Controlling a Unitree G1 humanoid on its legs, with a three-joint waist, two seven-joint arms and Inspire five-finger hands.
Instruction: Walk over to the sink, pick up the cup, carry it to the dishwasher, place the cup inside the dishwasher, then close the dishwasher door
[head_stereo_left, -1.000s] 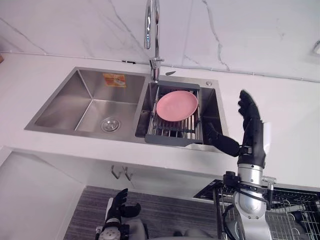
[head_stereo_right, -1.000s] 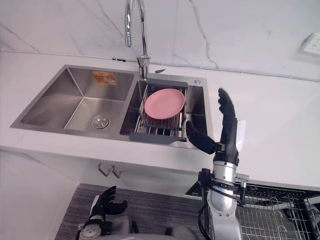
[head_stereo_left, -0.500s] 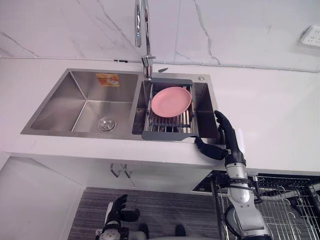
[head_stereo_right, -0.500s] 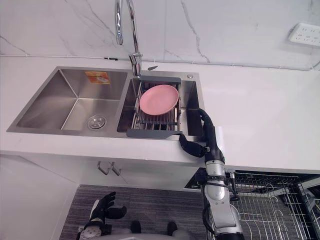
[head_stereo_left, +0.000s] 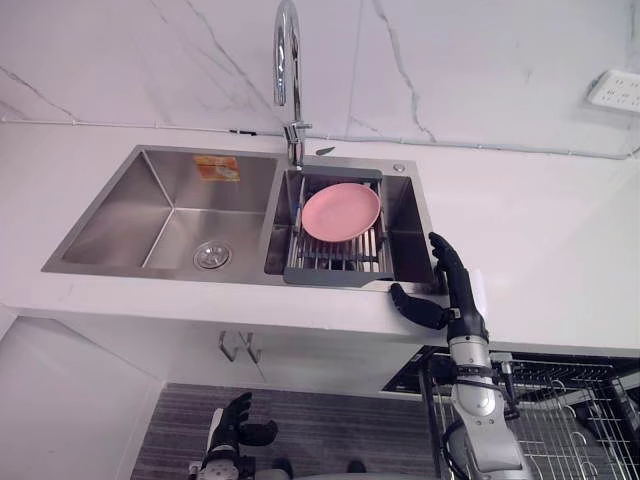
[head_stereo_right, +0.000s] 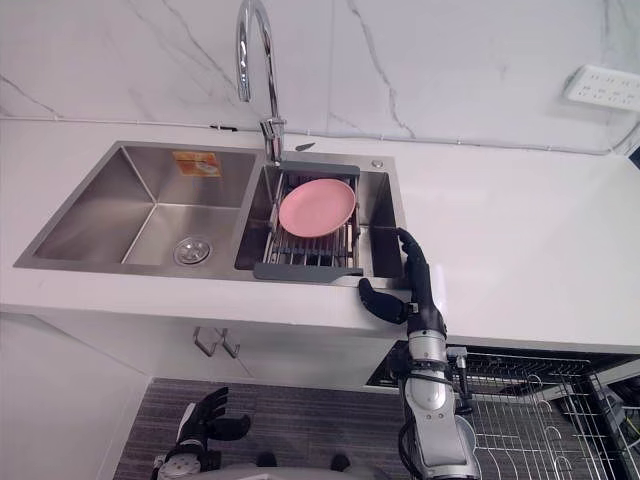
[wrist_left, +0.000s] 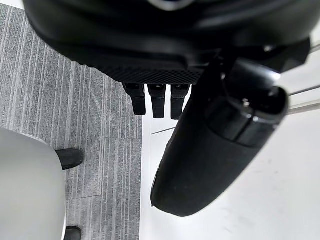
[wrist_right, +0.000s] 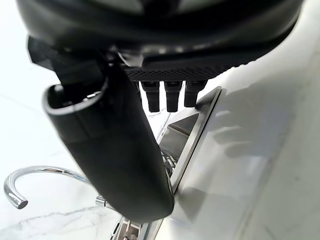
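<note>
A steel double sink (head_stereo_left: 170, 205) is set into the white counter. Its right basin holds a grey drying rack (head_stereo_left: 335, 272) with a pink plate (head_stereo_left: 341, 211) lying on it. My right hand (head_stereo_left: 452, 283) is raised at the counter's front edge, just right of the sink's near right corner, open, fingers straight and thumb pointing toward the rack. Its wrist view looks past the thumb (wrist_right: 115, 150) along the sink rim (wrist_right: 197, 132). My left hand (head_stereo_left: 235, 428) hangs low over the floor, open and holding nothing, thumb (wrist_left: 210, 150) relaxed.
A tall curved faucet (head_stereo_left: 287, 60) stands behind the sink's divider. The dishwasher's wire rack (head_stereo_left: 570, 420) is pulled out under the counter at lower right. A wall socket (head_stereo_left: 612, 88) sits at the upper right. Grey striped flooring (head_stereo_left: 330, 425) lies below the white cabinets.
The camera has shifted. My right hand came down from over the counter to the counter's front edge beside the sink corner, still open. Little differs from half a second ago.
</note>
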